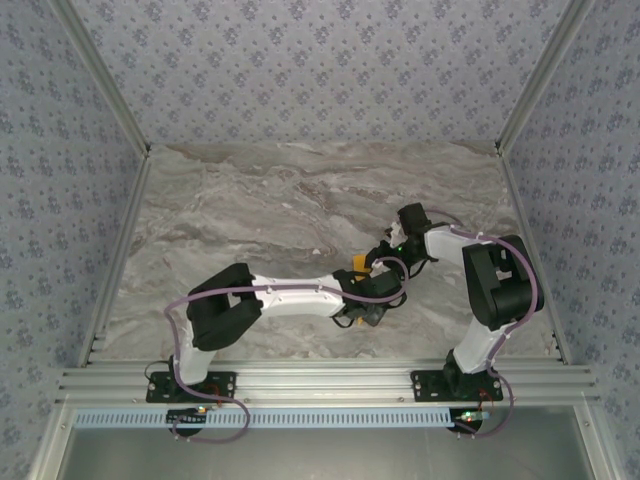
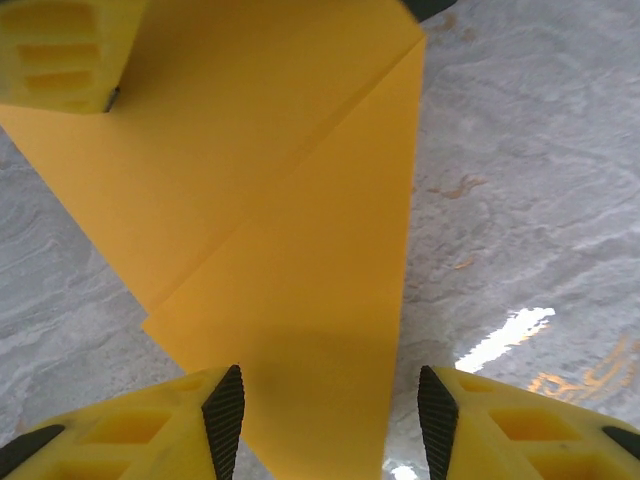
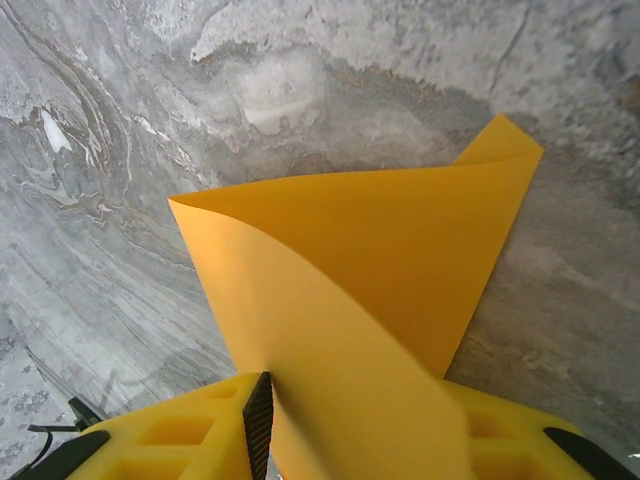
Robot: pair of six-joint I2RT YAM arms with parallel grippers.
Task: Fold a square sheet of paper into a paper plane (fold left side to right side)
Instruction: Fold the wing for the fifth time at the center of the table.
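Paper: the square sheet of paper [image 2: 290, 250] is orange-yellow, partly folded, lying on the marble table [image 1: 250, 200] between both arms.
Right gripper [image 3: 350, 430]: its fingers are apart around one edge, not pinching it, while the sheet curls over for the fold.
Left gripper [image 2: 330, 410]: its fingers stand apart on either side of the paper's point, not squeezing it, probably waiting to press the crease flat.
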